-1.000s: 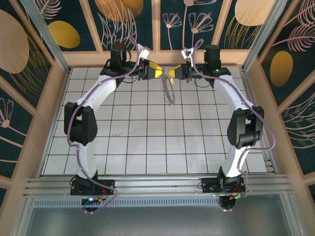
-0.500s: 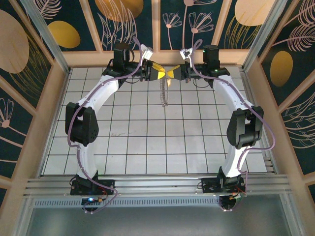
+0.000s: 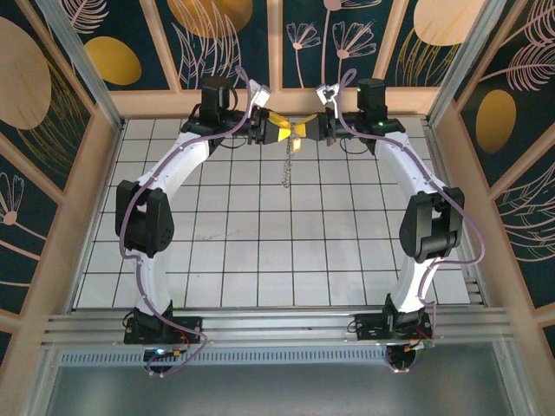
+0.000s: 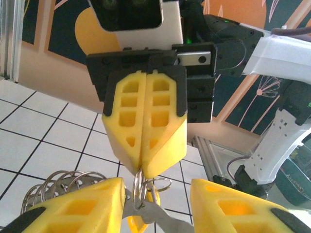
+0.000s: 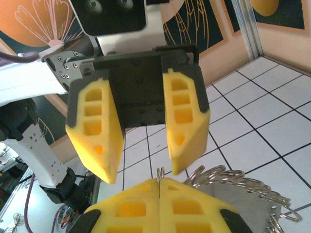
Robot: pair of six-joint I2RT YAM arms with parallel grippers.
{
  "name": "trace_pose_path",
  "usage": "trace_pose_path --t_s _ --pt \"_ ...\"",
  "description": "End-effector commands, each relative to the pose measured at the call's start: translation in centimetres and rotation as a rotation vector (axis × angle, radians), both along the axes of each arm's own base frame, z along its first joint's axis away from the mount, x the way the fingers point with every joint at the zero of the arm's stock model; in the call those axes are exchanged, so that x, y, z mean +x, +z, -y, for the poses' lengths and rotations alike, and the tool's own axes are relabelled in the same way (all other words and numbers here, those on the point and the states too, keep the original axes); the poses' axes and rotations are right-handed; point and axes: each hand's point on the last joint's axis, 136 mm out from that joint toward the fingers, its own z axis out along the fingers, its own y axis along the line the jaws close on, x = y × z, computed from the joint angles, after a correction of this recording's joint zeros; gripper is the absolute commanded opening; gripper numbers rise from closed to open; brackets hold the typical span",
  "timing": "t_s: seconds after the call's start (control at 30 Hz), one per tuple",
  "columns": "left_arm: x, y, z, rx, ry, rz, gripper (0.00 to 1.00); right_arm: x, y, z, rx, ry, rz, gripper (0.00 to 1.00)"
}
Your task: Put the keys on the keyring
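Note:
At the back of the table my two grippers meet tip to tip. My right gripper [image 3: 305,130] [image 5: 159,183] is shut on a thin metal ring [image 5: 159,174] of the keyring [image 3: 284,169], a string of linked silver rings that hangs down from the grip. My left gripper [image 3: 283,132] [image 4: 156,183] stands open around that pinched ring [image 4: 138,187]. The silver key [image 4: 153,213] with its yellow tag [image 4: 133,224] hangs on the ring, its blade resting against my left finger [image 4: 77,206]. More rings [image 4: 48,184] [image 5: 233,177] bunch to one side.
A white tiled floor [image 3: 260,251] spreads under both arms. Wooden walls with dark floral panels [image 3: 69,173] close in the back and sides. An aluminium rail [image 3: 277,329] runs along the near edge by the arm bases.
My left gripper has shifted right, closer to my right gripper. The hanging keyring has swung from the right toward the left and now hangs straighter.

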Motion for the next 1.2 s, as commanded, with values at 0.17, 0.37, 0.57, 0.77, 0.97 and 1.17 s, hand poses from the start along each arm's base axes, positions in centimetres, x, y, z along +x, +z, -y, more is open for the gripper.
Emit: trace_pose_path --t_s 0.17,0.37,0.57,0.77,0.97,1.17 --pt "0.3 -0.6 0.4 0.007 -0.009 0.011 0.41 -0.4 2.1 -0.5 0.034 0.044 0.066 0.00" --pt "0.3 0.0 0.5 -0.002 -0.013 0.017 0.42 -0.3 2.0 -0.6 0.034 0.046 0.063 0.00" --pt "0.1 0.3 0.8 -0.011 -0.019 0.020 0.42 -0.3 1.8 -0.7 0.032 0.048 0.058 0.00" --pt "-0.1 0.4 1.3 -0.013 -0.031 0.022 0.37 -0.3 1.8 -0.7 0.032 0.048 0.059 0.00" --pt "-0.3 0.2 1.2 -0.010 -0.033 0.019 0.31 -0.2 1.6 -0.6 0.027 0.042 0.056 0.00" --pt "-0.2 0.5 1.1 -0.011 -0.025 0.032 0.37 -0.1 1.4 -0.4 0.024 0.037 0.054 0.00"
